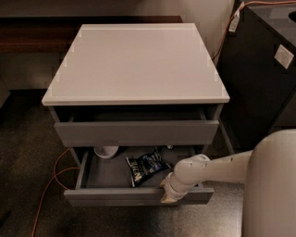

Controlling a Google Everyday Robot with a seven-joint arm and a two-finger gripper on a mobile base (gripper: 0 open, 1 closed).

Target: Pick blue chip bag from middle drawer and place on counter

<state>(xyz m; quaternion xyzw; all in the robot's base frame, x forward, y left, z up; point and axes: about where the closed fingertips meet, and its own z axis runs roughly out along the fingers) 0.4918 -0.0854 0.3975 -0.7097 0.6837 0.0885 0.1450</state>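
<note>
Gripper: lower centre-right, down at the middle drawer's front panel; whether open or closed cannot be told.
Blue chip bag: flat on the floor of the pulled-out drawer, just up-left of the gripper.
White bowl: drawer's back left.
Counter: upper centre, above both drawers.

A pale wall runs along the back, with a dark wooden ledge before it at left. The floor is dark and speckled; an orange cable loops over it at left. A black cabinet with a white label stands at right. The gripper hangs low at the open drawer's front.
</note>
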